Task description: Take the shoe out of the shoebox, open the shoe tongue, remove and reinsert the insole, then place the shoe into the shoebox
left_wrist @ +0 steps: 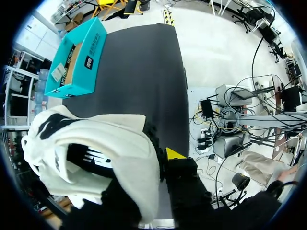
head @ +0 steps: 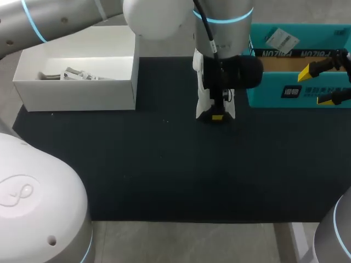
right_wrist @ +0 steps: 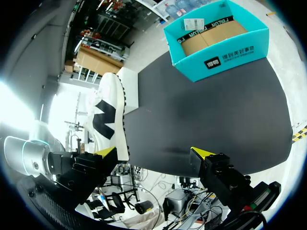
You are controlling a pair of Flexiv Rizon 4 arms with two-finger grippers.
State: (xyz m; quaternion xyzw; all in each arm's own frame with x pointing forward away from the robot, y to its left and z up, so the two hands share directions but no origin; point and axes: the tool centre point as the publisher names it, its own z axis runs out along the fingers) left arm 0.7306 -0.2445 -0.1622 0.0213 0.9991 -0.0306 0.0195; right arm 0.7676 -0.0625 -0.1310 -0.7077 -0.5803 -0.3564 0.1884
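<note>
**Black mat: shoe held up by left gripper, right gripper spread wide**

Shoe: white upper with black markings and a row of dark studs along the sole edge. It is clear of the mat, near the mat's middle and toward the far edge. In the head view it hangs roughly upright beneath the left wrist. In the left wrist view its opening faces the camera, showing a dark interior.

Left gripper: clamped on the shoe. One yellow tip shows pressed against the side of the upper; the other finger is hidden behind the shoe's fabric. The left arm comes in from the far left corner and reaches to the centre.

Right gripper: fingers far apart, nothing between them. It sits at the right edge of the table, by the front wall of the shoebox. From the right wrist, the shoe appears just beyond one yellow tip; whether they touch, cannot tell.

Shoebox: teal, open, at the far right of the mat, just right of the shoe in the head view. Brown lining shows inside; a white label lies at its rim.

White box: open, at the far left corner of the mat. A few grey and white items lie in it, too small to identify.
</note>
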